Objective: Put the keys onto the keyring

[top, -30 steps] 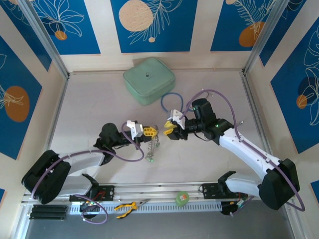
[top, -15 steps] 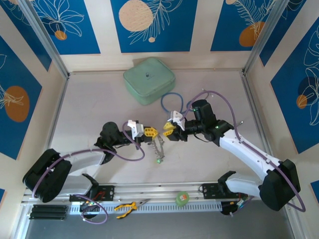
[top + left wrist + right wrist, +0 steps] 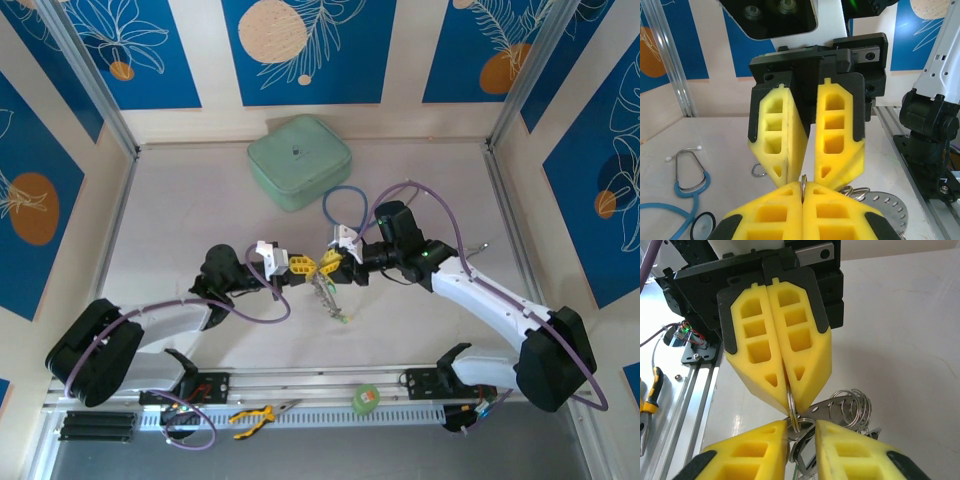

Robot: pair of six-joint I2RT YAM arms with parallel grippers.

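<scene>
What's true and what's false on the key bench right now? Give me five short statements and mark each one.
1. The left end effector is shut on the keyring. True.
2. The keyring rests on the green case. False: it sits between the two end effectors, well apart from the case.
3. The green case lies near the far wall. True.
4. The right end effector holds the yellow-handled pliers. False: the pliers lie on the near rail by the arm bases.
5. A blue stethoscope lies on the table. True.
</scene>
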